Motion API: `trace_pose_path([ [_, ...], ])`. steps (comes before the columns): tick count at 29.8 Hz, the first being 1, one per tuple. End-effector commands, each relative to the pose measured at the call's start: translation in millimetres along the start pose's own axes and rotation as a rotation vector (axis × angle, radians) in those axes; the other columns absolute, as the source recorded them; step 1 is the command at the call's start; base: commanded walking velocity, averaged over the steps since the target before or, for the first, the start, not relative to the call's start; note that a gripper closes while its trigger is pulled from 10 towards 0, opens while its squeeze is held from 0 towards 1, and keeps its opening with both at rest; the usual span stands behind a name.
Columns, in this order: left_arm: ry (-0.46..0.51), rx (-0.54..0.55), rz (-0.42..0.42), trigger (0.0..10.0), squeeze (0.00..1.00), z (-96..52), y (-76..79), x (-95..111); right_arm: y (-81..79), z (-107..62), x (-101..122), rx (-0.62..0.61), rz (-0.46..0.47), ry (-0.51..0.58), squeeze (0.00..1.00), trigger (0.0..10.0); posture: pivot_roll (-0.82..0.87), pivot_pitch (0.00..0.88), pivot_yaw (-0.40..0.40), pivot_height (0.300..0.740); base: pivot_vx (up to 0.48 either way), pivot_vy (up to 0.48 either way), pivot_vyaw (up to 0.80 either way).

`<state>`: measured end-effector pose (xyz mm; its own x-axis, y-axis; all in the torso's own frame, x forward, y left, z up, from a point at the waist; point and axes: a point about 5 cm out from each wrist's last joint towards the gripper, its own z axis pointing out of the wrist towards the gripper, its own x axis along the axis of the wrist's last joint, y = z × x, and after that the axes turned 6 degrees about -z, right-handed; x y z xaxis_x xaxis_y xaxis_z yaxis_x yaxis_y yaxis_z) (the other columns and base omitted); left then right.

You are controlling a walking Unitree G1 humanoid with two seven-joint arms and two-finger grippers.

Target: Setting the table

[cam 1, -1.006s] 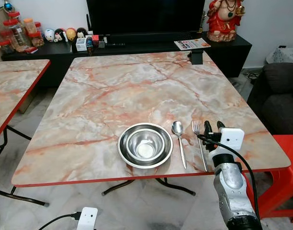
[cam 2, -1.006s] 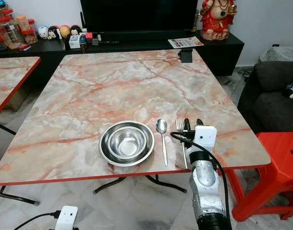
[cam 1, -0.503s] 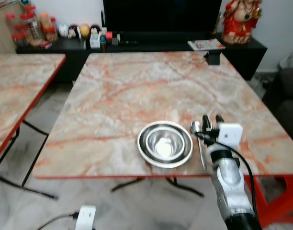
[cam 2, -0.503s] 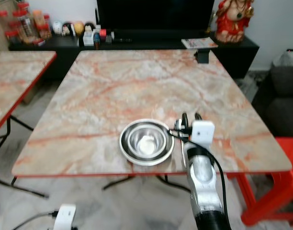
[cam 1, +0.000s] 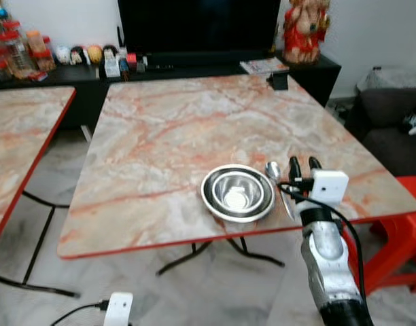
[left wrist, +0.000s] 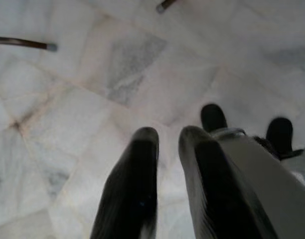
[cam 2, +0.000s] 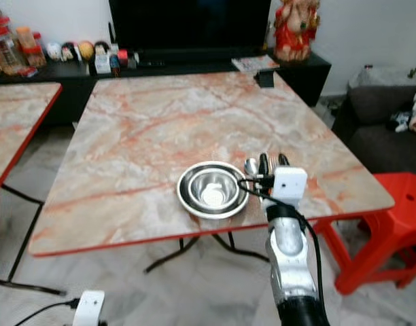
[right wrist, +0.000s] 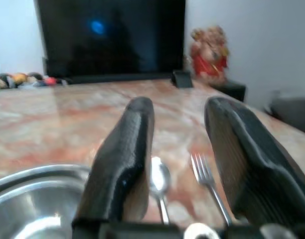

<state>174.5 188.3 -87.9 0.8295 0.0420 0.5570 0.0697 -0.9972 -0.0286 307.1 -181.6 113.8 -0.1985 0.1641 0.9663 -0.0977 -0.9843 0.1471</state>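
A: Log the place setting. Where are the pieces?

B: Round stainless steel bowl nested in a larger steel bowl [cam 1: 237, 193] sits near the near edge of the pink-veined marble table [cam 1: 181, 122], right of centre. Just to its right lies a silver metal spoon [right wrist: 159, 184], then a silver metal fork [right wrist: 208, 180] to the right of that, both handles pointing toward the near edge.

A: Right claw?

B: Right claw [cam 1: 300, 168] is held above the near-right part of the table, over the cutlery. Fingers spread apart, nothing between them; the wrist view looks between them out over spoon and fork, clear of both.

A: Left claw?

B: Left claw [left wrist: 167, 144] hangs idle over the pale tiled floor, fingers nearly together with a thin gap, empty.

A: Step in hand?

B: Judgement: bowl, spoon and fork look placed, so this setting seems largely done. Next move would likely call for lifting the right arm clear without brushing the fork, or fetching any remaining item; no other tableware is visible on the table.
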Motion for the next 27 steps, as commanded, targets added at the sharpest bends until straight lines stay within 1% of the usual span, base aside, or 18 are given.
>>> trace_pose_path([
  [1, 0.001, 0.017, 0.01, 10.0, 0.0, -0.2, -6.2, 1, -3.0, 3.5, 8, 0.002, 0.012, 0.031, 0.0, 10.0, -0.08, 0.0, 0.015, 0.74, 0.0, 0.311, 0.0],
  [9, 0.0, 0.02, 0.006, 10.0, 0.0, -0.3, -6.9, 1, -4.3, 3.0, 10, 0.002, 0.016, 0.038, 0.0, 10.0, -0.08, 0.0, 0.014, 0.74, 0.0, 0.312, 0.0],
  [18, -0.006, 0.026, 0.001, 10.0, 0.0, -1.1, -8.9, -3, -7.6, -5.0, 6, 0.018, 0.018, 0.02, 0.0, 10.0, -0.08, 0.0, 0.011, 0.74, 0.0, 0.313, 0.0],
  [25, -0.006, 0.027, -0.001, 10.0, 0.0, -1.0, -8.3, -3, -8.8, -7.4, 5, 0.021, 0.02, 0.012, 0.0, 10.0, -0.08, 0.0, 0.012, 0.74, 0.0, 0.311, 0.0],
  [27, -0.004, 0.026, 0.0, 10.0, 0.0, -0.9, -8.1, -2, -8.8, -10.8, 1, 0.022, 0.02, -0.003, 0.0, 10.0, -0.08, 0.0, 0.014, 0.74, 0.0, 0.311, 0.0],
])
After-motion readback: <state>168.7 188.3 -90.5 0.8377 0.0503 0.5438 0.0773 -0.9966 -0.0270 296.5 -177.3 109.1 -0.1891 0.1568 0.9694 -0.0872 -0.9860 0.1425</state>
